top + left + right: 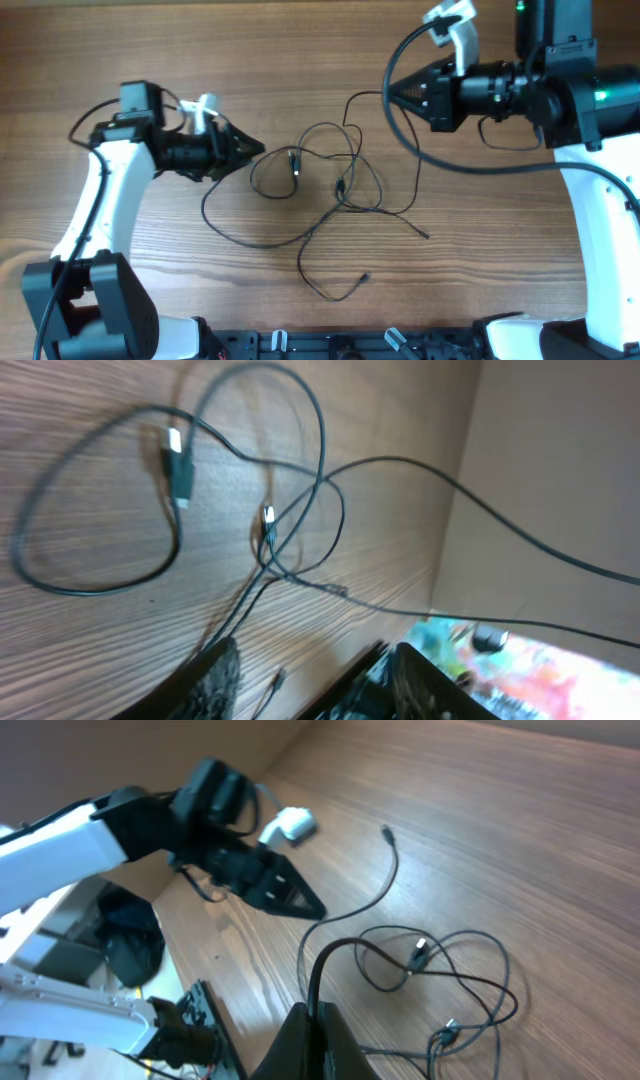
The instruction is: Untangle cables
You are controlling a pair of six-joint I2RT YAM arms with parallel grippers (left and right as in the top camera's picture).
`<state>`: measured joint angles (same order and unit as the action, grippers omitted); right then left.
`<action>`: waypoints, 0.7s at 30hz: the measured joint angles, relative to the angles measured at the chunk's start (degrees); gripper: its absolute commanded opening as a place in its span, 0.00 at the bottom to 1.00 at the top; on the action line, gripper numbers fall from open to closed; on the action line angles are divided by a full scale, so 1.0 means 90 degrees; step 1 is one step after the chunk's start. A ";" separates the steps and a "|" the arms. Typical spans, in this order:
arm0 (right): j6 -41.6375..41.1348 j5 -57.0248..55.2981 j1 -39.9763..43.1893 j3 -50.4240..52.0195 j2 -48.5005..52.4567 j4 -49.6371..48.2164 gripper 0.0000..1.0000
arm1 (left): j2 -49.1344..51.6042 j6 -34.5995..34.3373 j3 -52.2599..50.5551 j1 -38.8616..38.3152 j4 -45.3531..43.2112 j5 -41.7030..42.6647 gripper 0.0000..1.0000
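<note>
The left gripper [256, 151] points toward frame right. In its wrist view the fingers [216, 676] stand parted with nothing between them. The right gripper [392, 92], at upper right, looks closed to a wedge and holds a dark cable. The cables [340, 187] lie tangled at centre on the wooden table [300, 50], with loose tails trailing toward the lower edge. The nearest loop, carrying a plug [296, 165], sits just right of the left fingertips. The right gripper is farther off, up and to the right, so the left arm likely has the shorter reach.
</note>
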<state>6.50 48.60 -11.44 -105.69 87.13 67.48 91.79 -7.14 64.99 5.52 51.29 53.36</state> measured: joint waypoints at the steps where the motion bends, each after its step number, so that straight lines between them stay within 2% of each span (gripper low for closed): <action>1: -0.0017 0.0027 -0.0087 -0.0206 0.0000 0.0010 0.04 | 0.0000 0.0000 0.0000 -0.0250 -0.0051 -0.0092 0.52; 4: -0.0146 0.0690 -0.0124 -0.1122 -0.0124 -0.0486 0.04 | 0.0000 -0.0085 0.0000 -0.0998 -0.0282 -0.0423 0.56; 7: -0.0503 0.1039 -0.0126 -0.1316 -0.0493 -0.1151 0.04 | 0.0000 -0.0335 0.0000 -0.1644 -0.0736 -0.0736 0.61; 11: -0.0845 0.1484 -0.0126 -0.1328 -0.0627 -0.1409 0.04 | 0.0000 -0.0454 0.0000 -0.2268 -0.1251 -0.0843 0.62; 13: -0.1042 0.1792 -0.0124 -0.1328 -0.0624 -0.1610 0.04 | 0.0000 -0.0464 0.0000 -0.2606 -0.1571 -0.0862 0.33; 14: -0.1120 0.1885 -0.0126 -0.1328 -0.0622 -0.1666 0.04 | 0.0000 -0.0469 0.0000 -0.2713 -0.1598 -0.0911 0.15; 15: -0.1158 0.1899 -0.0126 -0.1328 -0.0624 -0.1671 0.04 | 0.0000 -0.0517 0.0000 -0.2771 -0.1598 -0.0959 0.09; 16: -0.1241 0.1936 -0.0124 -0.1328 -0.0624 -0.1688 0.04 | 0.0000 -0.0500 0.0000 -0.2812 -0.1549 -0.1047 0.04; 19: -0.1338 0.1899 -0.0126 -0.1328 -0.0624 -0.1693 0.04 | 0.0000 -0.0505 0.0000 -0.2834 -0.1290 -0.1384 0.04; 21: -0.1537 0.1226 -0.0136 -0.1328 -0.0624 -0.1537 0.04 | 0.0000 -0.0505 0.0000 -0.2834 -0.1049 -0.1668 0.04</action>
<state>-7.33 59.64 -12.67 -117.64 81.52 53.65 91.79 -11.68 64.99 -19.99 41.85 38.35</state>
